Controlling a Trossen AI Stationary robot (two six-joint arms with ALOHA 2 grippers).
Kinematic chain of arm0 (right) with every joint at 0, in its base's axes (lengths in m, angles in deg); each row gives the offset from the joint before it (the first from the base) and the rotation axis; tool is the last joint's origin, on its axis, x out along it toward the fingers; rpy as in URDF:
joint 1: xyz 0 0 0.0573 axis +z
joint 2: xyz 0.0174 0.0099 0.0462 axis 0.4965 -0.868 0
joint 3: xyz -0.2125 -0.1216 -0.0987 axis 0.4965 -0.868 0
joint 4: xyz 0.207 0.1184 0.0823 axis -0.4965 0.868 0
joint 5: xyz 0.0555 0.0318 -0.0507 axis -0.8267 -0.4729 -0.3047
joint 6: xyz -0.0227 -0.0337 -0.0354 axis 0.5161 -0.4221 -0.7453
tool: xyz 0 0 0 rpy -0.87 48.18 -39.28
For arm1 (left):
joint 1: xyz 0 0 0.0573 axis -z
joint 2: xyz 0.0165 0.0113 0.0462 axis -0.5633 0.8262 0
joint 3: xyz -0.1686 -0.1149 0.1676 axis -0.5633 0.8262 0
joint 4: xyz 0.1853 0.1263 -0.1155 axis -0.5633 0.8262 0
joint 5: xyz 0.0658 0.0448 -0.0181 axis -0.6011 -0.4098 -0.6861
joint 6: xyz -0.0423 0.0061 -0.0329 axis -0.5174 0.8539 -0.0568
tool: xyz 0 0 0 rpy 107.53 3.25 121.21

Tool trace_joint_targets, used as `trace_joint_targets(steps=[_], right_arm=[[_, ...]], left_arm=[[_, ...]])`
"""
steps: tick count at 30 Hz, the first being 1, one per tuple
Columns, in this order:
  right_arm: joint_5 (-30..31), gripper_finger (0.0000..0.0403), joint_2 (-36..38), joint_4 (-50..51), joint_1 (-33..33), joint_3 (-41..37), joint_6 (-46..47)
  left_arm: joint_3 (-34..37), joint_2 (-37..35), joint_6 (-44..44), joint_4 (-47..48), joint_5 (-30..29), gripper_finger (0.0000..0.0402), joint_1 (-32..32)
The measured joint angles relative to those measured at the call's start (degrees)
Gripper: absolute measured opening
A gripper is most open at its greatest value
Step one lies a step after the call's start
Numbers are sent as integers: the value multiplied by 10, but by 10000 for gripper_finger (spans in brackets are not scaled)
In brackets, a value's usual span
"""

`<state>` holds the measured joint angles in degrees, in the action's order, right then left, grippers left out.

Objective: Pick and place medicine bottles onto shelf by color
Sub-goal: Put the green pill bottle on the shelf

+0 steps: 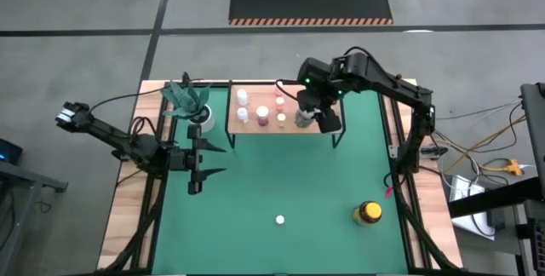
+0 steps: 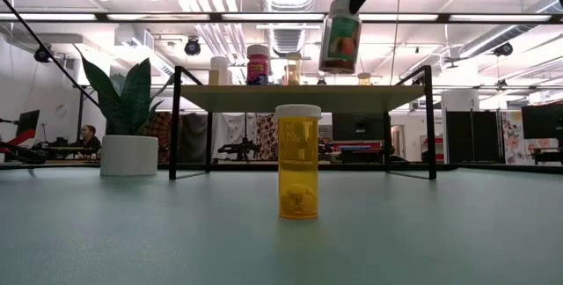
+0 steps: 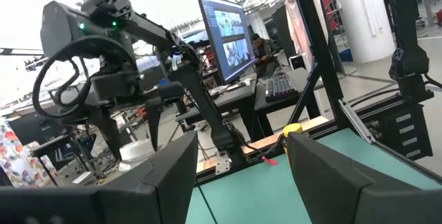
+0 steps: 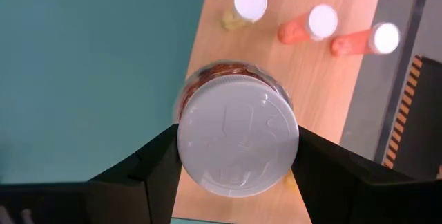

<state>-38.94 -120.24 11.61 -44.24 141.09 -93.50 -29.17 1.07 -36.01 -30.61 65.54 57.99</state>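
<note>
My right gripper (image 1: 309,116) hovers over the right part of the light-wood shelf (image 1: 255,129) and is shut on the greenish, white-lidded jar (image 2: 339,43). Several small white-capped bottles (image 1: 261,115) stand on the shelf board (image 2: 308,97). An orange white-capped bottle (image 2: 298,162) stands on its base on the green mat, seen as a white cap (image 1: 279,220) from above. The dark brown yellow-lidded jar (image 1: 368,213) stands on the mat near the right edge. My left gripper (image 1: 209,161) waits open at the left, beside the plant. My right gripper pinches the jar by its white lid (image 4: 238,135), one finger (image 4: 155,165) on each side of the rim. The fingers come from above, pointing down. The jar hangs below them, slightly tilted, lifted clear just above the shelf board (image 4: 318,79).
A white pot with a green plant (image 1: 194,106) stands at the shelf's left end. The shelf's black legs (image 2: 430,122) rise from the mat. Pink and orange bottles (image 4: 322,21) stand further along the board. The mat (image 1: 281,182) between the shelf and the near bottles is open.
</note>
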Motion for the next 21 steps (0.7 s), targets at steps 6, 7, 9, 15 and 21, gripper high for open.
trace_joint_targets(steps=[6,7,9,15,21], right_arm=[[5,224,-1,-14,-14,-29,-3],[5,224,-1,-16,-15,-32,-7],[6,226,-1,-21,-15,-37,-11],[6,229,-1,-52,-15,-44,-16],[21,245,-1,-58,-15,-56,-28]], left_arm=[[0,0,0,0,0,206,0],[0,0,0,0,0,206,0],[0,0,0,0,0,206,0],[0,0,0,0,0,206,0],[0,0,0,0,0,206,0]])
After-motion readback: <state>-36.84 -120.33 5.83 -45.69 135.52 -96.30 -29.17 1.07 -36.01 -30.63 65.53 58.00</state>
